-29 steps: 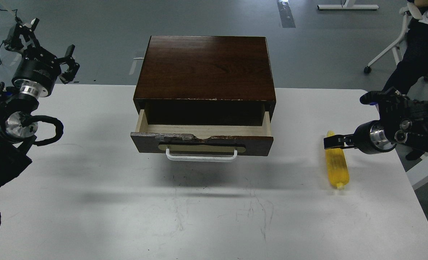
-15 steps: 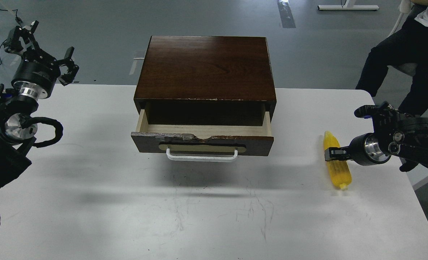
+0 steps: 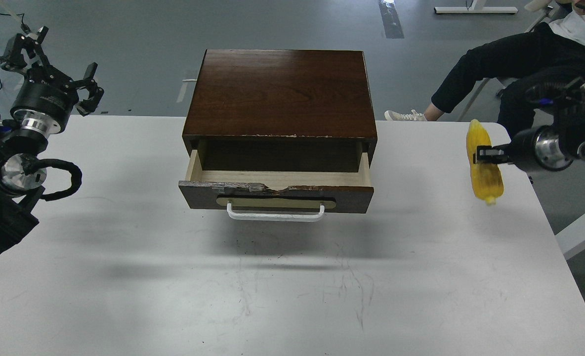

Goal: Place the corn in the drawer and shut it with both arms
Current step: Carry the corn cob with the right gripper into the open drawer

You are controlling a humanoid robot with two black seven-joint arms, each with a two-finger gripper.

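Note:
The yellow corn (image 3: 484, 165) hangs in the air at the right of the table, stub end down, held by my right gripper (image 3: 483, 154), which is shut on its middle. The drawer (image 3: 275, 194) stands partly pulled out of the dark brown cabinet (image 3: 281, 91) at the table's middle; its pale wood inside is empty and its white handle (image 3: 275, 213) faces me. The corn is well to the right of the drawer and above the table. My left gripper (image 3: 50, 59) is raised at the far left, its fingers spread open and empty.
The white table (image 3: 282, 287) carries only the cabinet. A seated person in black (image 3: 515, 54) is just beyond the table's right rear corner, close to my right arm. Grey floor lies behind the table.
My right gripper closed on the corn and lifted it off the table, up and slightly right. The person at the back right shifted into view. My left arm drifted slightly left.

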